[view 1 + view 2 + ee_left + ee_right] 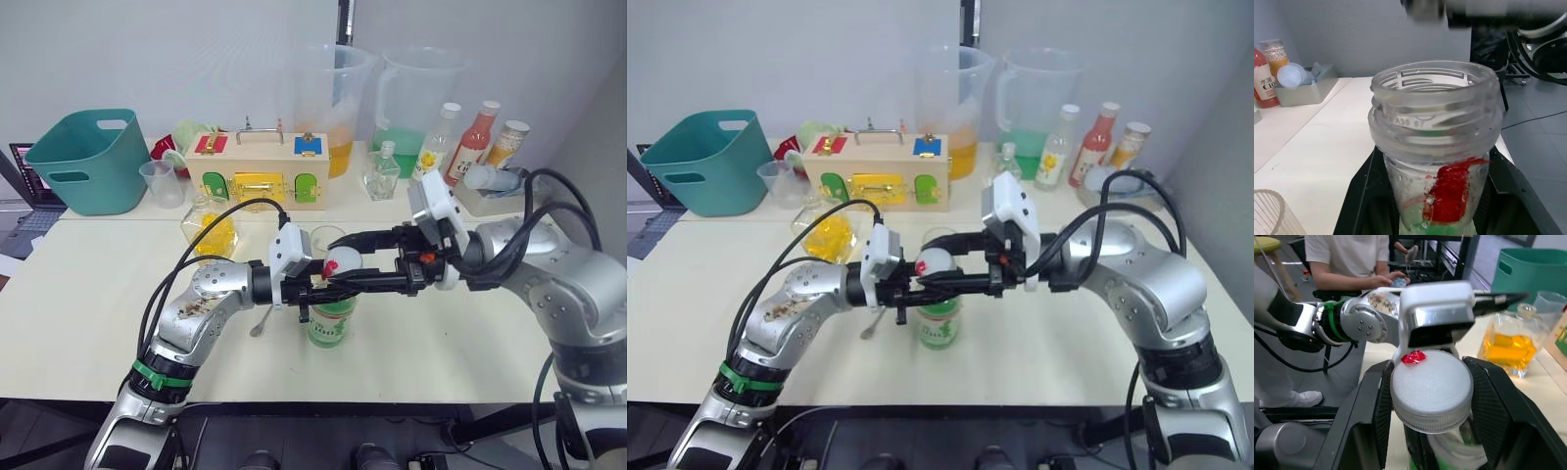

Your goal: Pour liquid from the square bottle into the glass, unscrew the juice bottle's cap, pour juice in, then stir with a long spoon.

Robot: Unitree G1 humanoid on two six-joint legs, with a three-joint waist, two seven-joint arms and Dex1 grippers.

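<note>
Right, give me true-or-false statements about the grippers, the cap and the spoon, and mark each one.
The right gripper is shut on the small round white plastic cap. True.
The left gripper grips the slim clear green-labelled juice bottle. True.
The cap sits screwed onto that bottle. False: the bottle's threaded mouth is open.
The thin long silver spoon is in a gripper. False: it lies on the table beside the left arm.

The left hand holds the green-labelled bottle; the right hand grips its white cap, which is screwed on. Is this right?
No. The small white plastic cap in the right hand is off: the left wrist view shows the green-labelled clear plastic bottle with its threaded mouth bare.
</note>
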